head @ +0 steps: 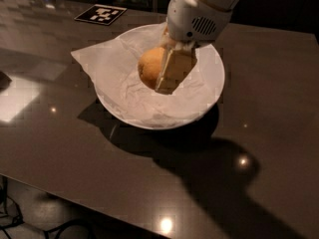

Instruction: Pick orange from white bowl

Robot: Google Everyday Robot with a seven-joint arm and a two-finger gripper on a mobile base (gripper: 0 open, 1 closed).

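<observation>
The bowl (217, 91) stood on the surface (70, 153), toward its far middle. Crumpled paper (94, 59) lay inside the bowl and stuck out past the rim on the left. The tool (160, 78) hung over the bowl's middle, reaching down from the arm (197, 14) at the upper right. The orange (148, 66) sat gripped between the tool's fingers, with one finger (173, 68) on its right side, above the paper. Behind the bowl and to the left, a flat marker (100, 14) lay near the surface's far edge.

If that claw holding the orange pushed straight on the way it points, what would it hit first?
Probably the crumpled paper lining the white bowl, directly below the gripper and its orange.
</observation>
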